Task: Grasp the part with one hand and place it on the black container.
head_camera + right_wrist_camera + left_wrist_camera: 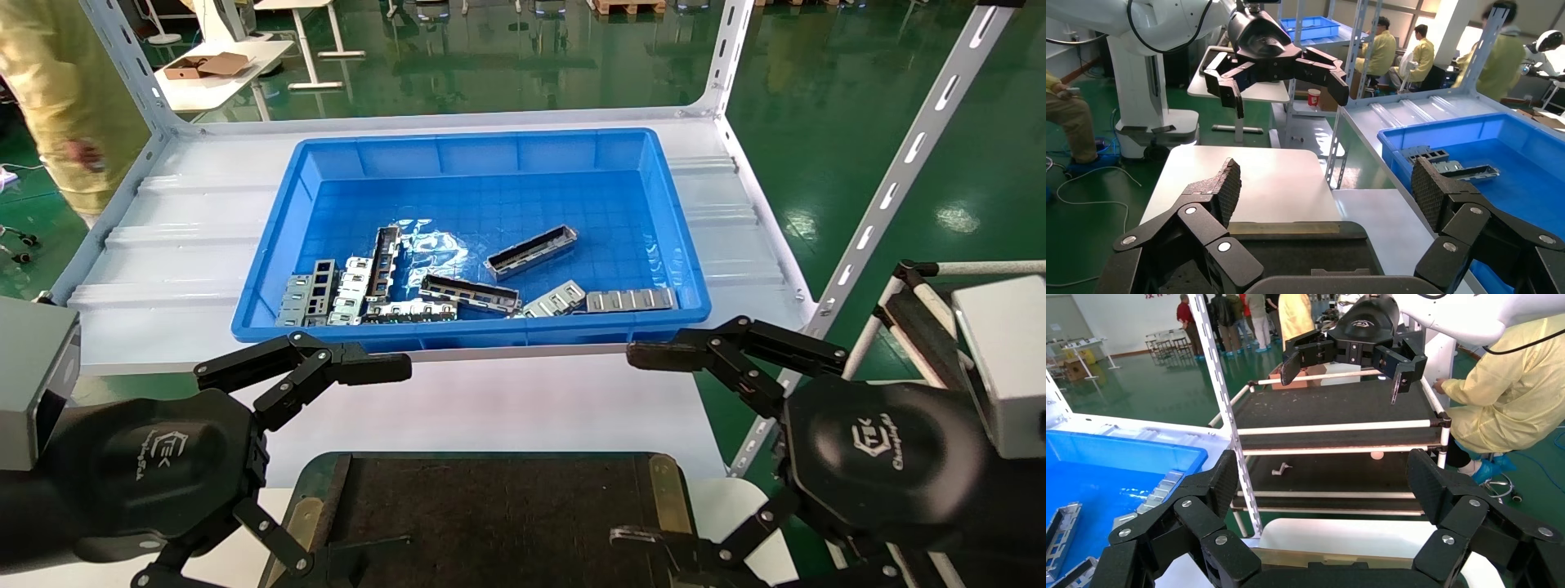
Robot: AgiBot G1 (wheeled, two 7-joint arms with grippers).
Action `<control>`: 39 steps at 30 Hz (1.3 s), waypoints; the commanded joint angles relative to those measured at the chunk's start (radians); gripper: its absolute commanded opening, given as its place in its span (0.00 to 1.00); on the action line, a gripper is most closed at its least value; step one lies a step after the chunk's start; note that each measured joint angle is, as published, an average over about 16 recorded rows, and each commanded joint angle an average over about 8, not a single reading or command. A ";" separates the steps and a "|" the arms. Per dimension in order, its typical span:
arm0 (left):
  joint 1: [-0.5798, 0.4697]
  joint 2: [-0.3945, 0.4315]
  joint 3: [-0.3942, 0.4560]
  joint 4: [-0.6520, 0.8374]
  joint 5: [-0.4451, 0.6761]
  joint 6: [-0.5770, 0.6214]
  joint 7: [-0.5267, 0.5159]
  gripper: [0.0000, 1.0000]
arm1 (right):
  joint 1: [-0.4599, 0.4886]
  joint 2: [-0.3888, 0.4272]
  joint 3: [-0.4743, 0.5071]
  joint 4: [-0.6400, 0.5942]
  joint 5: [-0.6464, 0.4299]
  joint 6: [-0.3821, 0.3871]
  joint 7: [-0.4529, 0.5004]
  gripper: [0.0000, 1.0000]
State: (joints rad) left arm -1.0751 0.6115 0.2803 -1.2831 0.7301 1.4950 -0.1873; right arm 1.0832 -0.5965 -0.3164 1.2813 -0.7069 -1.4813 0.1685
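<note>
Green glossy workshop floor behind a white metal shelf (188, 245) carrying a blue bin (686, 269). Inside the bin, a loose pile of silver metal pieces; the part (531, 251), a long narrow grey channel with a dark inside, lies alone on the bin floor, tilted, a little apart from the rest. A similar long housing (470, 294) lies nearer the front wall among short flat silver pieces (631, 300). Left gripper (278, 465) hangs at the near left, fingers (372, 367) spread wide, holding nothing; its upper fingertip is level with the bin's front wall, in front of it, well short of the part. Right gripper (682, 457) mirrors it at the near right, fingers (662, 356) spread wide too, empty, tip just below the bin's front right corner. Between the two sets of fingers sits the black tray (490, 514), flat, dark matte inside, brass strips (666, 494) along its sides, resting on a white bench (490, 408). Left wrist view: own fingers (1214, 484) open, right gripper (1346, 367) farther off. Right wrist view: own fingers (1223, 187) open, left gripper (1284, 79) beyond, tray edge (1291, 236) below. A person in a yellow coat (49, 90) stands far left.
</note>
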 commanded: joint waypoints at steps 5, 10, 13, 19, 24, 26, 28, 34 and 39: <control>0.000 0.000 0.000 0.000 0.000 0.000 0.000 1.00 | 0.000 0.000 0.000 0.000 0.000 0.000 0.000 1.00; 0.000 0.000 0.000 0.000 0.000 0.000 0.000 1.00 | 0.000 0.000 0.000 0.000 0.000 0.000 0.000 1.00; 0.000 0.000 0.000 0.000 0.000 0.000 0.000 1.00 | 0.000 0.000 0.000 0.000 0.000 0.000 0.000 1.00; 0.000 0.000 0.000 0.000 0.000 0.000 0.000 1.00 | 0.000 0.000 0.000 0.000 0.000 0.000 0.000 1.00; 0.000 0.000 0.000 0.000 0.000 0.000 0.000 1.00 | 0.000 0.000 0.000 0.000 0.000 0.000 0.000 1.00; 0.000 0.000 0.000 0.000 0.000 0.000 0.000 1.00 | 0.000 0.000 0.000 0.000 0.000 0.000 0.000 1.00; 0.000 0.000 0.000 0.000 0.000 0.000 0.000 1.00 | 0.000 0.000 0.000 0.000 0.000 0.000 0.000 1.00; 0.000 0.000 0.000 0.000 0.000 0.000 0.000 1.00 | 0.000 0.000 0.000 0.000 0.000 0.000 0.000 1.00; 0.000 0.000 0.000 0.000 0.000 0.000 0.000 1.00 | 0.000 0.000 0.000 0.000 0.000 0.000 0.000 1.00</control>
State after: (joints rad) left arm -1.0751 0.6116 0.2802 -1.2830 0.7298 1.4949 -0.1875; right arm 1.0832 -0.5965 -0.3164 1.2812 -0.7069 -1.4813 0.1684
